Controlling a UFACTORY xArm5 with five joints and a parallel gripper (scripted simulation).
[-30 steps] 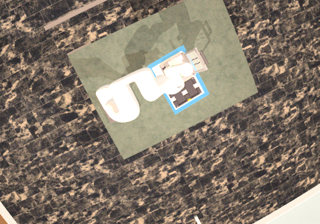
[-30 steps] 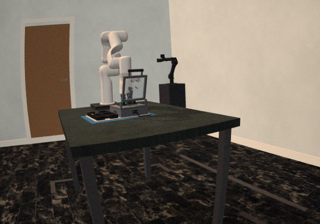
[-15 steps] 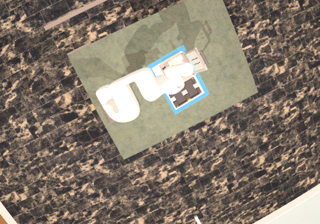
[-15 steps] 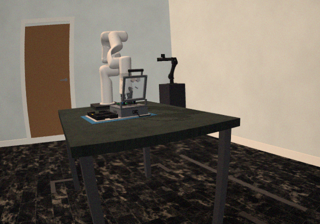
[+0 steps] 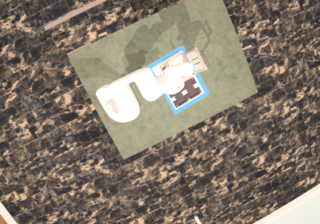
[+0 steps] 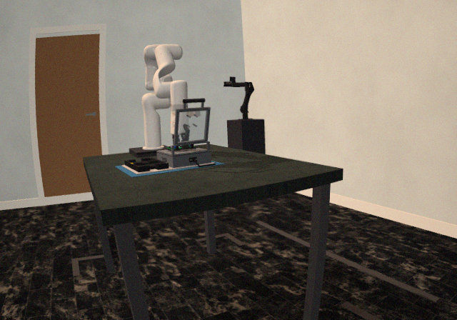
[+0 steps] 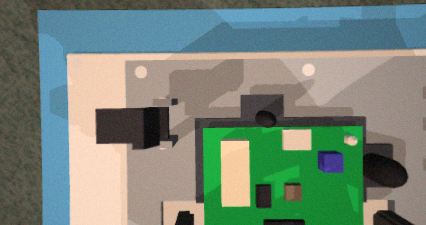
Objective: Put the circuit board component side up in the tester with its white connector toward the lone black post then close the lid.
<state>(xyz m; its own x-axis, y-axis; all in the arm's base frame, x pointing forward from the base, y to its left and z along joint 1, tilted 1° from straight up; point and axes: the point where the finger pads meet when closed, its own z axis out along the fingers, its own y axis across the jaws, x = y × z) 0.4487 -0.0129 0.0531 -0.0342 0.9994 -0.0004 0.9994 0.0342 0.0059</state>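
Gripper point(image 7: 287, 220), fingers wide, nothing held | circuit board point(image 7: 283, 175) directly between and beyond the fingertips, green face up over the tester point(image 5: 182, 60) point(image 6: 188, 157) point(image 7: 150, 175), pale connector along its left edge in wrist view | lid point(image 5: 196, 60) point(image 6: 191, 125) upright | likely next: back straight up, board undisturbed, before swinging round to the lid

Bends the white arm point(image 5: 152, 87) point(image 6: 151, 124) up and over, holding the last link point(image 6: 178, 93) upright and the gripper point(image 6: 181, 138) point(image 7: 288, 220) pointed down with fingers wide open.
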